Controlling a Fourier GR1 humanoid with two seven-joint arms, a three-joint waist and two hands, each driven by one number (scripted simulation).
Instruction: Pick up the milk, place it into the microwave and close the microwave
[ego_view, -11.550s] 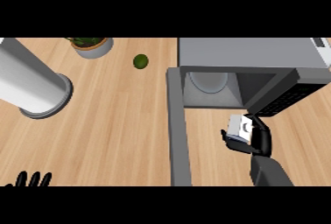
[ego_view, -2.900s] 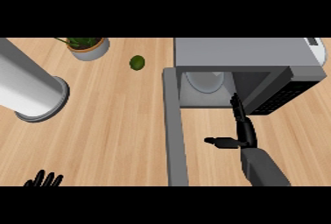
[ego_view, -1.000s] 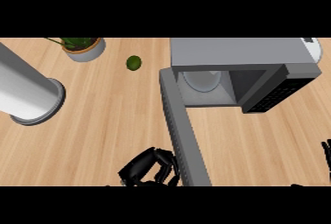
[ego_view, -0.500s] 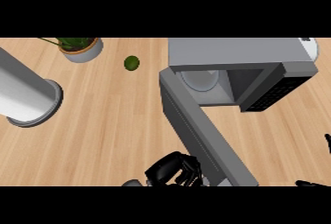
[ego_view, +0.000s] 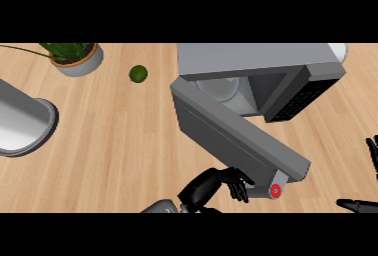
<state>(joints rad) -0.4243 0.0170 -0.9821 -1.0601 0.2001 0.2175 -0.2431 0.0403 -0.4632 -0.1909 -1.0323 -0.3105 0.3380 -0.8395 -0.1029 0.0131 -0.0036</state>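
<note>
No text can be read; the microwave (ego_view: 255, 65) panel's markings seem too blurred.

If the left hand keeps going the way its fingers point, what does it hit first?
The black left hand points right at the grey microwave door, its fingertips already at the door's outer end; actual contact is hard to judge.

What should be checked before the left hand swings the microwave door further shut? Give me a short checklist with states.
1. Left hand against the microwave door near its free end: ok.
2. Door part-way swung, not yet shut against the microwave: not ok.
3. Milk inside the cavity: cannot tell; only a pale round turntable shows there.
4. Right hand out of the door's path, at the right edge: ok.
5. Lime and potted plant away from the door: ok.
</note>
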